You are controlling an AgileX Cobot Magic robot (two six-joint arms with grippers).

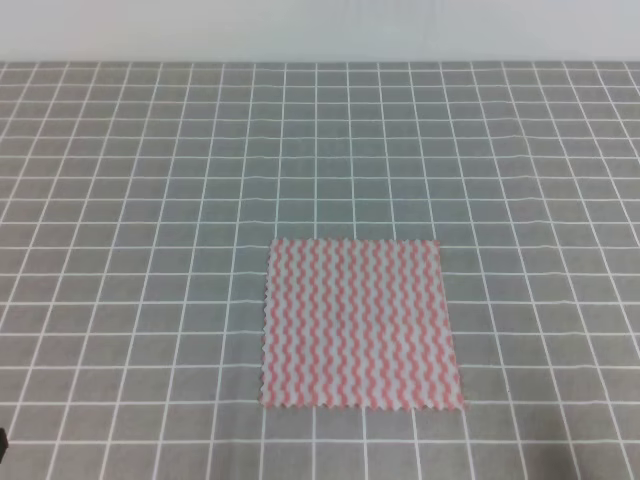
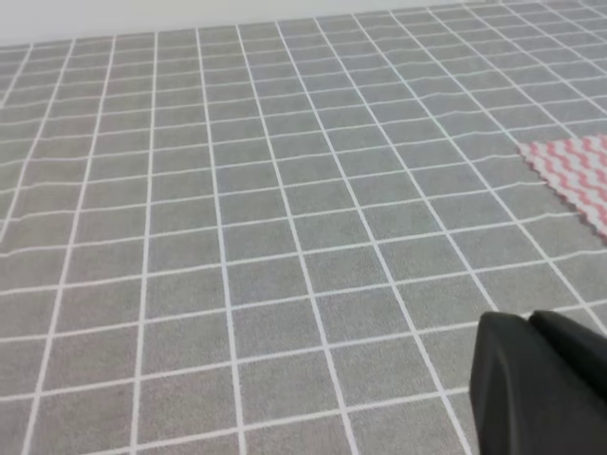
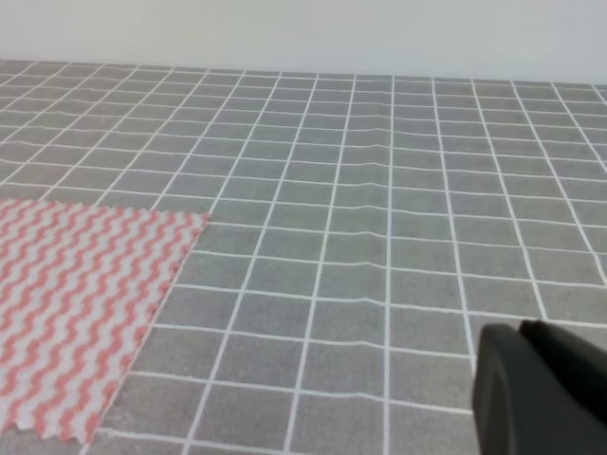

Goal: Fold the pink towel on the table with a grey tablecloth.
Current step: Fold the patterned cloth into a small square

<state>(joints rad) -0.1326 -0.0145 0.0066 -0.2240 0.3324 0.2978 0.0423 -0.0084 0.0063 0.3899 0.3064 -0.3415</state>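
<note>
The pink towel [image 1: 360, 325] lies flat and unfolded on the table with a grey tablecloth [image 1: 150, 200], a little right of centre and near the front. One corner of the towel shows at the right edge of the left wrist view [image 2: 574, 171]. A larger corner shows at the lower left of the right wrist view [image 3: 76, 303]. Only a black part of my left gripper [image 2: 541, 389] and of my right gripper [image 3: 541, 389] shows, each low over bare cloth and apart from the towel. Whether their jaws are open or shut is hidden.
The gridded cloth runs to a pale wall [image 1: 320, 30] at the back. A small dark bit [image 1: 2, 443] shows at the lower left edge of the exterior view. Slight ripples run across the cloth [image 3: 379, 237].
</note>
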